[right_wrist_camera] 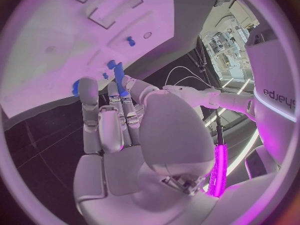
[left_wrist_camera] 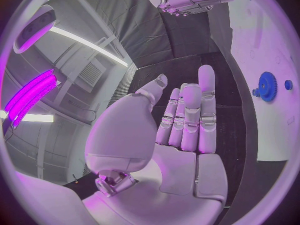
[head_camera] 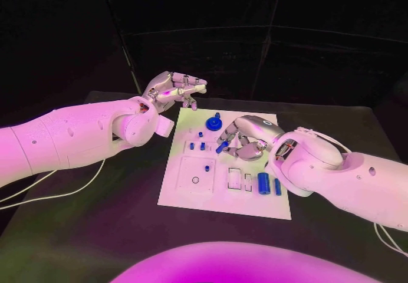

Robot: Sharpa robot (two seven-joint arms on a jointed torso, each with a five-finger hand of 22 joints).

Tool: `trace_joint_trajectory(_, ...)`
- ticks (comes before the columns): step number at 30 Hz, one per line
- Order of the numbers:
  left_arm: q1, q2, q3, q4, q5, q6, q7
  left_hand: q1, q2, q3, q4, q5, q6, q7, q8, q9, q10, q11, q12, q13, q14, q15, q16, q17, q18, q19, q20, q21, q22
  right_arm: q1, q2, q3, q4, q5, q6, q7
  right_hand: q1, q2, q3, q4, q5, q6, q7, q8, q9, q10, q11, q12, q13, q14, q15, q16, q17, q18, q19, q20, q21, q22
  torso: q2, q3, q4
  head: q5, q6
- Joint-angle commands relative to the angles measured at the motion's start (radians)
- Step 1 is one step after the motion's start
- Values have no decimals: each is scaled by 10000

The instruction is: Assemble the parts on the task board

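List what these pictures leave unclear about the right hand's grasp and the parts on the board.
- Head view: the right hand covers the task board beneath it; any sockets there are hidden.
- Right wrist view: a blue peg sits between the fingers, but its lower end and the contact are hidden by them.
- Left wrist view: the blue gear shows; its seating is too small to judge.
- Head view: the small blue pieces are too small to identify.

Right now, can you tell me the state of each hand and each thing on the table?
left hand: raised beside the board's far left corner, holds nothing.
right hand: over the board, pinches a blue peg.
blue gear: sits on the board, untouched.
blue cylinder: lies on the board, near its right edge.
task board: flat on the table.
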Motion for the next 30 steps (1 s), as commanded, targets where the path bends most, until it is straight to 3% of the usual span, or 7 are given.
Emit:
trace_joint_trajectory(1, 17, 34, 8, 3, 40, 66, 28, 15, 89, -59, 4, 36, -73, -21, 65, -13, -63, -22, 51, 17, -46, 8, 2, -10, 141, 12, 86, -38, -15, -59, 319, -13, -68, 508, 36, 577, -20, -26, 40, 3, -32, 77, -5, -25, -11, 114, -29, -72, 12, 325, -33, 34, -10, 44, 30, -30, 38, -17, 15, -1, 24, 122, -18)
trace_joint_trajectory(7, 20, 149, 9, -4, 41, 79, 3, 28, 104, -73, 8, 34, -80, -18, 71, -12, -75, -20, 65, 19, -44, 9, 14, -4, 142, 16, 87, -45, -21, -303, 1047, -64, -426, 454, 376, 948, -36, -12, 69, -6, -42, 47, 7, -51, -21, 87, -18, -109, 7, 326, -26, 39, -7, 52, 1, -24, 27, -60, 7, -19, -3, 209, -27)
trace_joint_trajectory(11, 22, 187, 9, -15, 41, 86, 5, 28, 104, -73, 8, 34, -80, -18, 71, -12, -75, -20, 65, 19, -44, 9, 14, -4, 142, 16, 87, -45, -21, -424, 1349, -116, -679, 416, 672, 998, -43, -3, 86, -13, -51, 28, 14, -66, -27, 68, -9, -131, 4, 326, -21, 40, -8, 55, -11, -20, 26, -75, 7, 7, -17, 320, -70)
trace_joint_trajectory(13, 23, 199, 10, -32, 41, 80, 0, 28, 104, -73, 8, 34, -80, -18, 71, -12, -75, -20, 65, 19, -44, 9, 14, -4, 142, 16, 87, -45, -21, -470, 1522, -219, -861, 288, 987, 971, -68, -1, 96, -16, -80, 9, 27, -83, -32, 45, 4, -159, 0, 322, -11, 33, -27, 59, -34, -13, 17, -104, 0, 10, -29, 383, -84)
trace_joint_trajectory(17, 25, 219, 10, -62, 41, 78, -1, 28, 104, -73, 8, 34, -80, -18, 71, -12, -75, -20, 65, 19, -44, 9, 14, -4, 142, 16, 87, -45, -21, -517, 1707, -333, -1058, 62, 1326, 958, -59, 12, 117, -32, -54, 9, 25, -87, -32, 49, 2, -167, 2, 314, -8, 14, -65, 62, -46, -10, 16, -114, 12, 13, 3, 418, -99)
trace_joint_trajectory(30, 25, 258, 11, -113, 41, 88, 5, 28, 104, -73, 8, 34, -80, -18, 71, -12, -75, -20, 65, 19, -44, 9, 14, -4, 142, 16, 87, -45, -21, -577, 1931, -414, -1320, -388, 1858, 866, -88, -6, 110, -40, -54, 15, 30, -90, -31, 57, 7, -177, 6, 315, -4, 20, -57, 60, -48, -4, 28, -97, 4, 10, -25, 521, -146)
